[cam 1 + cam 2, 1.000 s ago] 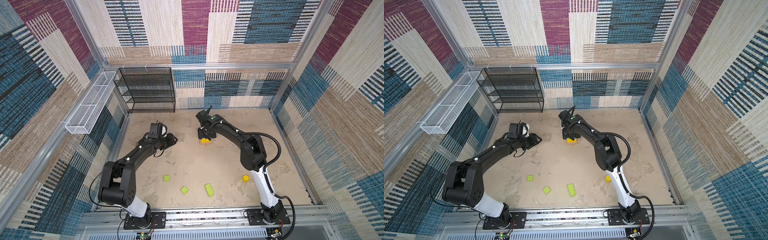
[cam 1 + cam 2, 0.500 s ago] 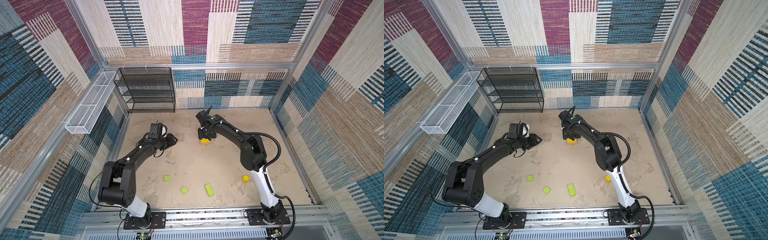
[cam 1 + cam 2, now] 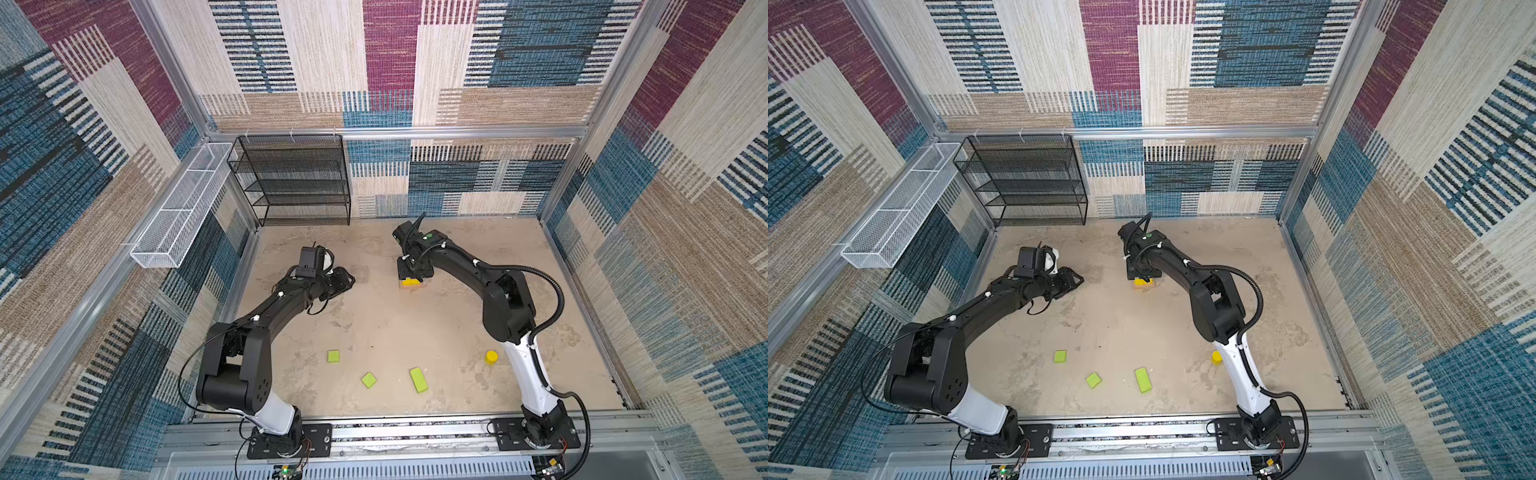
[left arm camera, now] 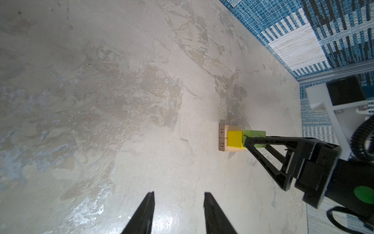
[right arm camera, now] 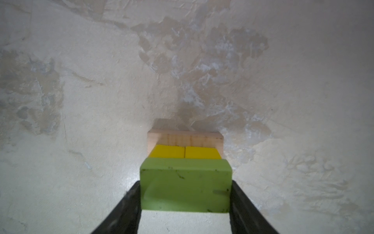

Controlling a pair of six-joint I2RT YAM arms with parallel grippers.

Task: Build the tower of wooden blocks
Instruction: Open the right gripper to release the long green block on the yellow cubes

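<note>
Right wrist view shows our right gripper (image 5: 185,183) clamped on the ends of a lime-green flat piece (image 5: 186,194). We hold it level over the two yellow cubes (image 5: 168,152), which sit side by side on the tan bars (image 5: 185,138) so that the piece can bridge both. We cannot tell whether it rests on them yet. Our left gripper (image 4: 179,193) hovers nearby, jaws apart and empty, clear of the stack. Three loose green pieces (image 3: 368,380) and the yellow cylinder (image 3: 491,357) lie well apart from it.
</note>
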